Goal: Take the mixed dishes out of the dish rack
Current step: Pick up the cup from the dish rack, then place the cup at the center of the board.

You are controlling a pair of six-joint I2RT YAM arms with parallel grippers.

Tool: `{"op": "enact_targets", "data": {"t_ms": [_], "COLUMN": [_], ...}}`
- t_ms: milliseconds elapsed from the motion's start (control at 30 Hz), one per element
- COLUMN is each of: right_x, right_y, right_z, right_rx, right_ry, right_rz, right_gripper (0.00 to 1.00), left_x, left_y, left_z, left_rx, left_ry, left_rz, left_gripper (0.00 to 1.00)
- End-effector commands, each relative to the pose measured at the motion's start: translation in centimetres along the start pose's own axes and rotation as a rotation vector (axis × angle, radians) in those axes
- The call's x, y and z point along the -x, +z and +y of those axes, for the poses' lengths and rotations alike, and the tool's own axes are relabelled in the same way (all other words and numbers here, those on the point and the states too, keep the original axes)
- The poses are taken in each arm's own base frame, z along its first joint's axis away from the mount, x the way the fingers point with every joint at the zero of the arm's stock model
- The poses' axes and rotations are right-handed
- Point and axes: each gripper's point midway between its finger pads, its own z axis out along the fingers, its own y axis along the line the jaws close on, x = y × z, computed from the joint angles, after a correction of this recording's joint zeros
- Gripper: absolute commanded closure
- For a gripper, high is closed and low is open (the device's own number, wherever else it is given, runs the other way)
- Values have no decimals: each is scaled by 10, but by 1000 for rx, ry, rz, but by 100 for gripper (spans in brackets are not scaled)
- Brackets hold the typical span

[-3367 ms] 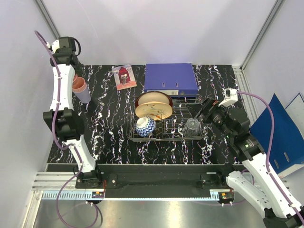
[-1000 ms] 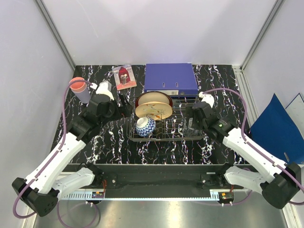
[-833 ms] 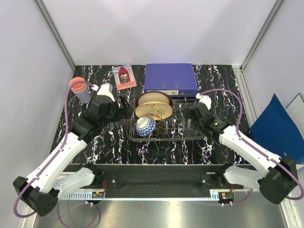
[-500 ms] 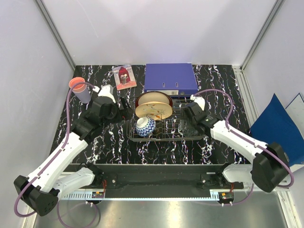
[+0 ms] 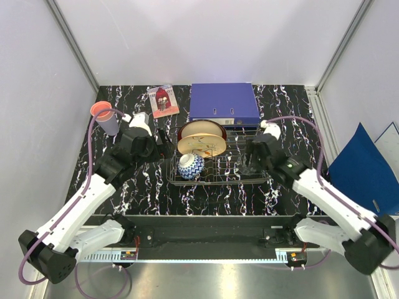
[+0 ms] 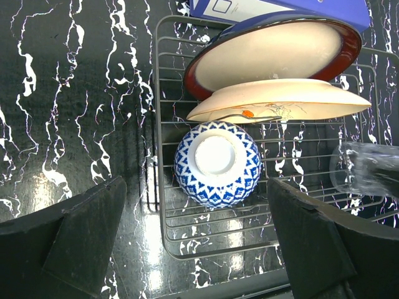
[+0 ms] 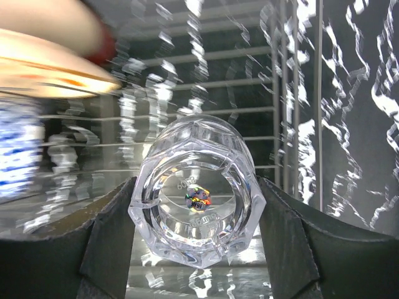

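Observation:
The dish rack [image 5: 215, 182] holds a blue-white bowl [image 5: 190, 166] upside down, a cream plate [image 5: 201, 147] on edge and a red-rimmed bowl [image 5: 201, 130] behind it. My right gripper [image 7: 194, 215] is shut on the clear glass [image 7: 194, 193], with a finger pressed against each side of it, over the rack's right end. My left gripper [image 6: 199, 237] hangs open above the rack's left end [image 6: 163, 205]. The blue-white bowl [image 6: 217, 163] lies just ahead of its fingers. A lilac cup [image 5: 107, 121] with pink cups stacked in it stands at the far left.
A blue binder [image 5: 224, 103] lies right behind the rack, and a small picture card [image 5: 163, 100] lies to its left. Another blue folder [image 5: 368, 174] leans outside the right wall. Bare marbled tabletop [image 5: 143, 180] stretches left and in front of the rack.
My right gripper's jaws have narrowed onto the clear glass and the arm has come down. The left arm has moved right to the rack and its gripper has opened.

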Motion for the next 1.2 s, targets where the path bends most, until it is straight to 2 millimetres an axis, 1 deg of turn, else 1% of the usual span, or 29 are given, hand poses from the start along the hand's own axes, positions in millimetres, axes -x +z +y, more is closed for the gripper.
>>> {"op": "enact_targets", "data": {"t_ms": [0, 33, 67, 100, 133, 167, 200, 233, 267, 300, 333, 367, 400, 433, 467, 500, 533, 567, 600, 633, 667, 700, 733, 767, 800, 900, 1100, 1167], "right_x": [64, 75, 85, 91, 107, 108, 113, 123, 123, 126, 131, 134, 136, 148, 146, 149, 156, 156, 161, 158, 160, 164, 163, 165, 166, 167, 163, 158], "right_y": [-62, -72, -87, -95, -106, -115, -121, -133, -133, -134, -147, -139, -141, -163, -149, -152, -165, -157, -162, -156, -157, -163, -159, -159, -162, -160, -152, -148], "right_z": [34, 41, 45, 49, 57, 63, 68, 80, 87, 93, 109, 110, 115, 126, 123, 125, 129, 132, 135, 140, 142, 144, 147, 148, 149, 153, 159, 165], "right_rx": [230, 275, 332, 368, 428, 491, 535, 622, 665, 704, 821, 861, 922, 1068, 1091, 1137, 1214, 1229, 1267, 1285, 1303, 1338, 1351, 1360, 1380, 1393, 1394, 1401], "right_ry": [87, 108, 136, 154, 184, 213, 230, 245, 275, 293, 293, 359, 386, 385, 471, 491, 484, 515, 506, 511, 515, 508, 514, 512, 507, 497, 475, 468], "right_rz": [-192, -234, -280, -310, -376, -395, -417, -448, -431, -423, -422, -398, -391, -440, -394, -398, -433, -399, -423, -384, -381, -404, -377, -381, -391, -375, -340, -313], "right_gripper": [95, 100, 100, 100, 100, 100, 100, 100, 100, 100, 100, 100, 100, 100, 100, 100, 100, 100, 100, 100, 100, 100, 100, 100, 100, 100, 100, 100], "left_x": [19, 22, 27, 31, 32, 36, 43, 44, 44, 55, 52, 58, 61, 59, 66, 66, 65, 69, 72, 70, 74, 72, 66, 68, 64, 59, 61, 61], "left_y": [-6, -6, -9, -10, -12, -15, -18, -26, -28, -39, -47, -55, -63, -71, -79, -83, -90, -94, -98, -102, -107, -104, -104, -106, -98, -91, -83, -81], "left_z": [-12, -13, -17, -22, -29, -36, -46, -58, -65, -79, -94, -107, -114, -124, -134, -140, -147, -153, -157, -161, -166, -169, -173, -177, -179, -183, -187, -190], "left_rx": [-43, -45, -59, -77, -114, -147, -197, -269, -312, -396, -491, -563, -611, -680, -742, -777, -829, -864, -895, -931, -968, -985, -1018, -1044, -1047, -1072, -1089, -1098], "left_ry": [-1, 0, -3, 0, 2, 5, -2, -2, -11, -16, -9, -22, -29, -28, -37, -35, -24, -26, -25, -16, -23, -25, -35, -34, -42, -63, -90, -100], "left_rz": [-65, -69, -80, -91, -88, -97, -123, -126, -131, -177, -160, -186, -194, -177, -199, -193, -182, -193, -204, -196, -208, -193, -156, -161, -135, -97, -98, -90], "left_gripper": [1, 1, 1, 1, 1, 1, 1, 1, 1, 1, 1, 1, 1, 1, 1, 1, 1, 1, 1, 1, 1, 1, 1, 1, 1, 1, 1, 1]}}
